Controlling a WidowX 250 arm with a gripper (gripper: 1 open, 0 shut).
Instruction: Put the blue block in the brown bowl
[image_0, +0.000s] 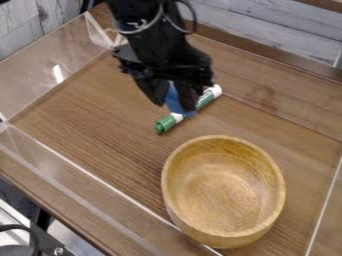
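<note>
Presently, the claw (174, 97) was clenched on the blue block (175, 98), which hung between its black fingers above the bench (94, 120), clear of the wood. The block sat at roughly eleven o'clock from the brown bowl (225, 190) and apart from it. The green-and-white marker pen (187, 109) lay on the bench, partly hidden behind the claw, at twelve o'clock from the bowl.

Marker (167, 122) behind bowl (225, 190)

one raised view looks down across the table (94, 120)
</note>
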